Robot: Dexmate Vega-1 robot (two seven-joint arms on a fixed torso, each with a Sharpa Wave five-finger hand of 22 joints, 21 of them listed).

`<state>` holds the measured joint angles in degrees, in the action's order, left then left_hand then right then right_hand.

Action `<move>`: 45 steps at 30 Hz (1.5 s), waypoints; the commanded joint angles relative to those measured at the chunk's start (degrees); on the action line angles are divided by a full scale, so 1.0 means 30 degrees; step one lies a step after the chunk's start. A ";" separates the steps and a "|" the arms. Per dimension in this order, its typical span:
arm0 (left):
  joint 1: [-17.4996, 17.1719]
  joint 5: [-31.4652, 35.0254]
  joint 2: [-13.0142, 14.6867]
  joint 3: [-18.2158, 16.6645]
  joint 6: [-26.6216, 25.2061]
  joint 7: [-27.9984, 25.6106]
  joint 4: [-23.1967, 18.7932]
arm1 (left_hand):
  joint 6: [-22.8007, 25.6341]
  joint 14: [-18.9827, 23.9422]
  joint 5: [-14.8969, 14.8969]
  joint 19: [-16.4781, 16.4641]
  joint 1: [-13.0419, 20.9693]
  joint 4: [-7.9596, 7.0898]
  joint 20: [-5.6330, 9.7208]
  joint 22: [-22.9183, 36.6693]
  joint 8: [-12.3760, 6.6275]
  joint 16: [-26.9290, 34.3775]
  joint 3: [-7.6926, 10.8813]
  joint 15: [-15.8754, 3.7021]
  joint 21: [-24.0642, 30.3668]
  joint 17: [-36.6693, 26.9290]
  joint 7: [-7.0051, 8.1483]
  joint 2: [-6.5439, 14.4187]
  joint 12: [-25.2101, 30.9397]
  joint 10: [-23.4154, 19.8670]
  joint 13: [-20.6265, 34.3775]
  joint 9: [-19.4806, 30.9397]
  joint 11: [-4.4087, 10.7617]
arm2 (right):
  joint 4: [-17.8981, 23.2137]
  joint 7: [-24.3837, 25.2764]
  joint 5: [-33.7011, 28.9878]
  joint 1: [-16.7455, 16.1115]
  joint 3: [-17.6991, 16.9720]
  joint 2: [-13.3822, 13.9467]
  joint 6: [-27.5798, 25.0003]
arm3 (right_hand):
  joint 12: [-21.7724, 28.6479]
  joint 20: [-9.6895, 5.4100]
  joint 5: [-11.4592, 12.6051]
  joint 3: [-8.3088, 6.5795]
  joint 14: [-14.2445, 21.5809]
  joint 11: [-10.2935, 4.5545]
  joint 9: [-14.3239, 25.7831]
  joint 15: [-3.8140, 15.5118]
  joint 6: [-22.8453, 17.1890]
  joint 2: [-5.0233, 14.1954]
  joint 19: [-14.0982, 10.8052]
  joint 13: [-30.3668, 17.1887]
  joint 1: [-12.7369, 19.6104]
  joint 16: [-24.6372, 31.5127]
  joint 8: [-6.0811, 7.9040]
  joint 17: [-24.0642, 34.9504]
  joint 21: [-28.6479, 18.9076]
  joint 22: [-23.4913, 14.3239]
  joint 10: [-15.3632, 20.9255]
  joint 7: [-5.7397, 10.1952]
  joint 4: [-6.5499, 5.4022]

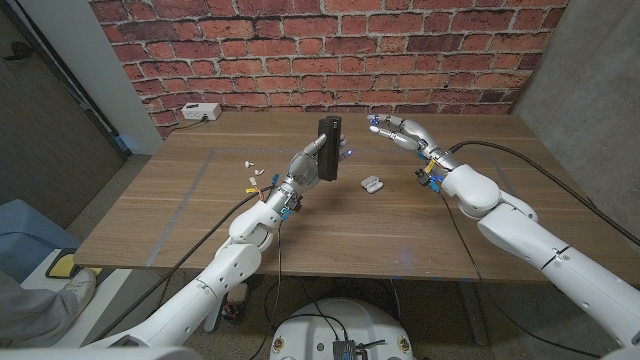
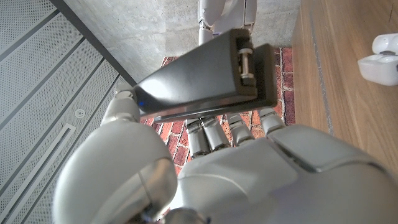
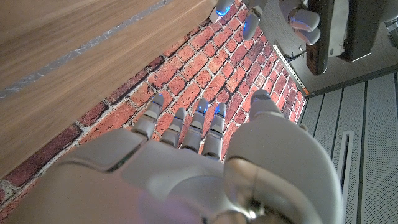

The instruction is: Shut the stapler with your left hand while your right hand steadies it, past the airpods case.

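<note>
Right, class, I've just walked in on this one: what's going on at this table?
A two-armed robot is working at a wooden table. Its left hand holds a black metal stapler upright, above the tabletop. Its right hand hangs open beside the stapler, not touching it, so it is not steadying anything yet. A small white airpods case lies on the table near the stapler. From these views I cannot tell whether the stapler is fully shut.

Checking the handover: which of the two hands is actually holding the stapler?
The left hand grips the black stapler, holding it upright above the table. The right hand is apart from it, fingers spread, holding nothing.
</note>
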<state>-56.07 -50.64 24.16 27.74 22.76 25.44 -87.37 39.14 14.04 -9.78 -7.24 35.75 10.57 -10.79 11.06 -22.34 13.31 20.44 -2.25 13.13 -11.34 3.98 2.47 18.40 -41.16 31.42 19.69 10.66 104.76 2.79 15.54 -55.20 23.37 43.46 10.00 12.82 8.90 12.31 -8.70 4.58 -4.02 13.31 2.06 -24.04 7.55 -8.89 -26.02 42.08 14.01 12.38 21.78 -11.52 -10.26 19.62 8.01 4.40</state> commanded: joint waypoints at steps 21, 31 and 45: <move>-0.0140 -0.0086 -0.0376 0.0070 -0.0131 0.0243 0.0038 | 0.2970 0.0621 -0.0184 -0.0181 0.1986 -0.1015 0.0076 0.0072 0.0127 0.0180 0.2239 -0.0926 0.0015 -0.0195 0.0767 0.2937 -0.0119 -0.1583 -0.0790 -0.0600 -0.0259 | 0.0109 -0.0098 0.0201 -0.0297 -0.0229 0.0366 0.0027 | -0.0062 0.0160 0.0137 -0.0177 -0.0193 -0.0059 -0.0059 0.0494 -0.0028 0.0102 0.0238 0.0029 0.0124 0.0073 0.0024 -0.0083 0.0051 -0.0032 0.0027 0.0114 0.0263; -0.0123 -0.0227 -0.0427 0.0203 -0.0390 0.0361 -0.0031 | 0.3648 0.0898 -0.0125 -0.0237 0.1539 -0.1565 0.0160 0.0083 0.0217 0.0289 0.2619 -0.0954 0.0049 -0.0273 0.0550 0.2962 -0.0193 -0.2161 -0.1147 -0.0916 -0.0472 | 0.0319 0.0001 0.0251 -0.0609 -0.0432 0.0567 0.0058 | -0.0070 0.0223 0.0138 -0.0204 -0.0204 -0.0039 -0.0073 0.0503 -0.0050 0.0104 0.0296 0.0051 0.0120 0.0079 0.0026 -0.0108 0.0063 -0.0032 0.0047 0.0101 0.0317; 0.0217 -0.0854 -0.0753 0.0297 -0.0514 0.1640 0.0617 | 0.4379 0.1137 -0.0349 -0.0214 0.1398 -0.2099 0.0221 0.0099 -0.0151 0.0352 0.3667 -0.1078 0.0064 -0.0352 0.0226 0.3183 -0.0344 -0.2492 -0.1214 -0.0624 -0.0345 | 0.0262 -0.0043 0.0303 -0.0663 -0.0420 0.0587 0.0002 | -0.0080 0.0294 0.0138 -0.0234 -0.0231 -0.0071 -0.0092 0.0490 -0.0039 0.0124 0.0390 0.0060 0.0082 0.0088 0.0012 -0.0134 0.0083 -0.0032 0.0041 0.0129 0.0362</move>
<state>-56.30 -51.79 22.75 28.36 21.54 27.70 -87.22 41.37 16.79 -10.42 -7.89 35.68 12.88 -10.14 11.05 -22.37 13.99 22.76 -2.35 13.13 -12.04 1.74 2.54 17.52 -47.79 27.61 17.19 8.87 105.48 2.69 16.31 -56.99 22.18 45.04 10.15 12.82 9.53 12.53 -9.32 4.07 -4.00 13.04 1.95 -24.04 7.55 -8.28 -25.77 42.08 14.01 12.38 21.25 -11.52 -10.26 19.64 8.00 5.02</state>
